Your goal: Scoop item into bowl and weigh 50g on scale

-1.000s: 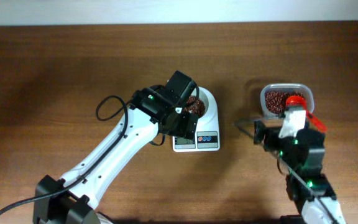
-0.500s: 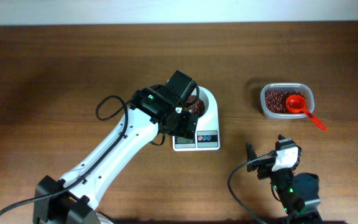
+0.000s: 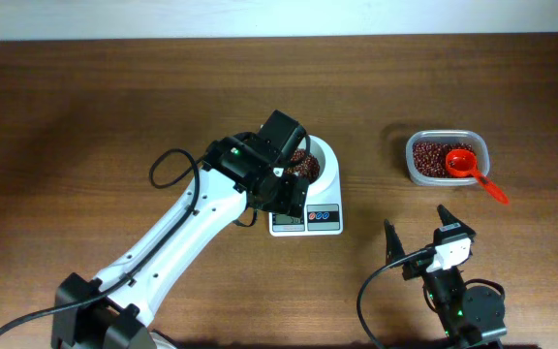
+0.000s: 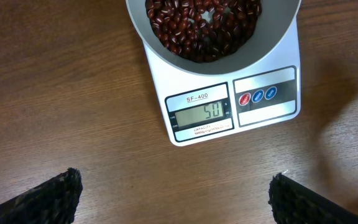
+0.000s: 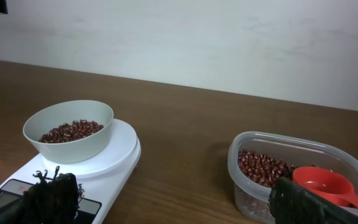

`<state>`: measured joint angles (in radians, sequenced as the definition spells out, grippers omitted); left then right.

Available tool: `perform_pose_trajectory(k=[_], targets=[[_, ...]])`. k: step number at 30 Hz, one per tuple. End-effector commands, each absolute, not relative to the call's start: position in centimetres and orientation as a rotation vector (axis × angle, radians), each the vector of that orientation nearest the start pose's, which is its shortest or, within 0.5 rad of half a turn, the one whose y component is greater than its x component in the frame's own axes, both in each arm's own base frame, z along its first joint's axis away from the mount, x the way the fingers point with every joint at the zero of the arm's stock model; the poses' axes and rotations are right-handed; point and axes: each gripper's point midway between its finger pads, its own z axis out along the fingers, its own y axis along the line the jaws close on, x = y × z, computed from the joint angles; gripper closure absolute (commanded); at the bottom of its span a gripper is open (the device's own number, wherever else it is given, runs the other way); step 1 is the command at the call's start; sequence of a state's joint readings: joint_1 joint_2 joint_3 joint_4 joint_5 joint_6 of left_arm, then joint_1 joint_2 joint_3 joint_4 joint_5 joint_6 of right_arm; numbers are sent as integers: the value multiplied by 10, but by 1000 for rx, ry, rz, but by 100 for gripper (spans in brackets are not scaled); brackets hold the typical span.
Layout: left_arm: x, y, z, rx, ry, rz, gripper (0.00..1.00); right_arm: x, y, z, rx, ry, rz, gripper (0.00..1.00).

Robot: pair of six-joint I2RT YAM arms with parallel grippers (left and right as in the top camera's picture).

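Note:
The white bowl (image 4: 278, 31) holds reddish-brown beans (image 4: 204, 25) and sits on the white scale (image 4: 266, 112), whose display reads 50. The bowl (image 3: 325, 167) and scale (image 3: 308, 221) also show in the overhead view, partly under my left arm. My left gripper (image 4: 176, 199) is open and empty, hovering over the table just in front of the scale. My right gripper (image 3: 417, 239) is open and empty, low near the table's front right. The right wrist view shows the bowl (image 5: 67, 134), scale (image 5: 120, 155) and beans (image 5: 70, 130).
A clear plastic tub (image 3: 446, 158) of beans stands at the right, with a red scoop (image 3: 471, 169) resting in it, handle over the rim. The tub (image 5: 291, 171) and scoop (image 5: 328, 186) also show in the right wrist view. A pale wall runs behind the table.
My right arm has drawn back from the tub toward the front edge, leaving the red scoop in the tub. The left arm has not moved.

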<state>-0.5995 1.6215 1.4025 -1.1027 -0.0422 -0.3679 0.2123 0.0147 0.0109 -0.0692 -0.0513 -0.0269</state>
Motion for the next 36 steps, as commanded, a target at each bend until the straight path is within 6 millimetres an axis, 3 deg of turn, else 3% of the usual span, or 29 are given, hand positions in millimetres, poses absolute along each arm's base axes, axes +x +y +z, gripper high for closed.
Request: perform_pose_trajectory(k=[1,11,13,16,17,19,21,23,27,29,30,33,36], targets=[[289,-189,143,312,2885,-105,1,238,61,156,-237,1633,185,1],[290,-187,143,305,2885,-105,1,238,61,156,-237,1633,185,1],[289,-187,153,302,2859,-124,1,238,61,156,-237,1633,185,1],[285,-184,182,289,2777,-181,1,238,61,156,-237,1633,185,1],[280,-180,210,278,2694,-233,1,238,61,156,-237,1633,185,1],[271,-156,261,218,2515,-226,1,238,61,156,-237,1633,185,1],[258,-119,306,122,2336,-160,1,238,61,156,-237,1633,185,1],[244,-92,318,34,2232,-173,1,238,61,156,-237,1633,185,1],[248,-73,294,-92,2004,-358,1,238,61,156,-237,1633,185,1],[257,-65,290,-134,1837,-400,1,238,61,156,-237,1633,185,1],[263,-55,296,-166,1662,-416,1,238,61,156,-237,1633,185,1],[255,-45,300,-129,1394,-452,1,238,61,156,-237,1633,185,1],[245,-37,271,-114,1334,-444,1,238,61,156,-237,1633,185,1]])
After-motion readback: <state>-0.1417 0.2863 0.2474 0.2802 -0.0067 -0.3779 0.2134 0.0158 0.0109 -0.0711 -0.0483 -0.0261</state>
